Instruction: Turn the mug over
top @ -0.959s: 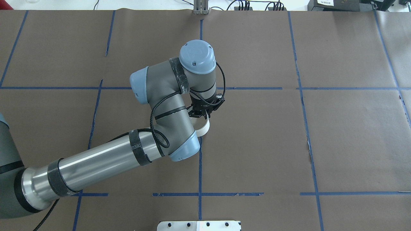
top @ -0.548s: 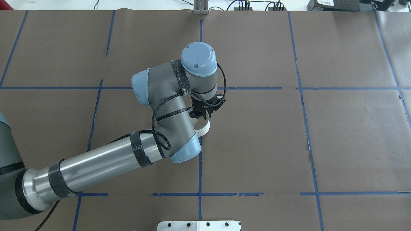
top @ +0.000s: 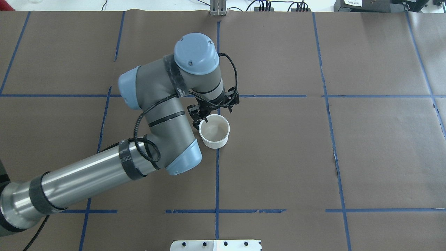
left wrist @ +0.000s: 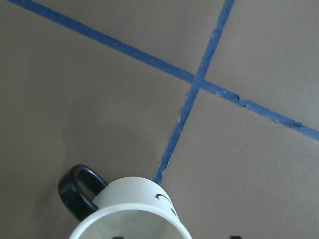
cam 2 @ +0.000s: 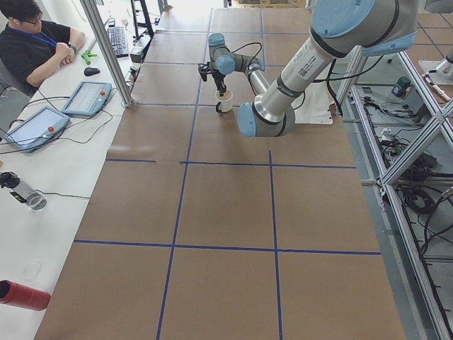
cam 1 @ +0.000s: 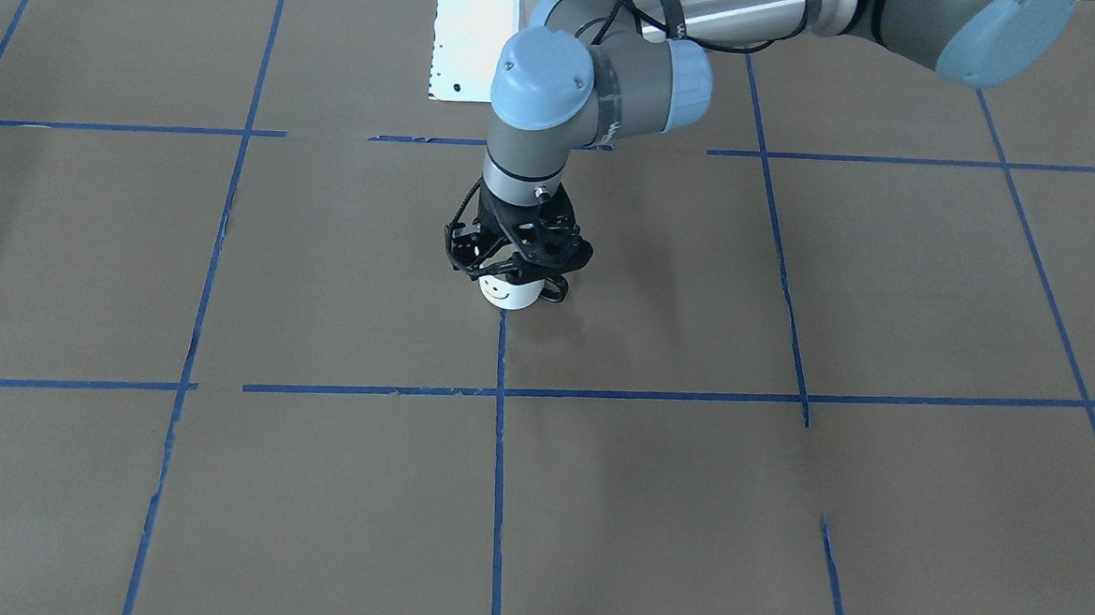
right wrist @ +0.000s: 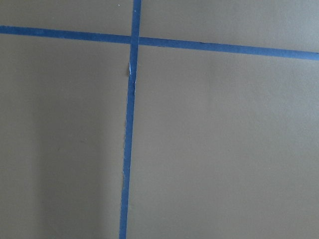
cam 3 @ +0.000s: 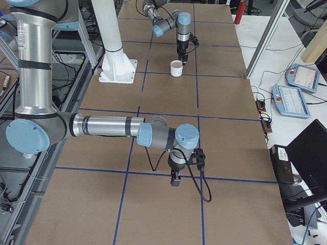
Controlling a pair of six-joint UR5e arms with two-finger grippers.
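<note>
The white mug (top: 214, 132) stands upright on the brown paper, mouth up. Its black smiley face (cam 1: 498, 289) looks away from the robot, and its black handle (left wrist: 79, 191) shows in the left wrist view. The mug also shows in the side views (cam 2: 224, 107) (cam 3: 176, 68). My left gripper (top: 210, 115) hangs just above the mug's far rim, pointing down, fingers apart and holding nothing. My right gripper (cam 3: 175, 181) shows only in the exterior right view, low over bare paper far from the mug. I cannot tell if it is open or shut.
Blue tape lines (top: 216, 181) divide the brown paper into squares. The white base plate (top: 216, 245) sits at the near edge. An operator (cam 2: 35, 42) sits with tablets beyond the table's far side. A red bottle (cam 2: 25, 294) lies on the side bench.
The left arm has pulled back to the view's left and up, uncovering the mug. The mug stays put, its whole open mouth now in view.
</note>
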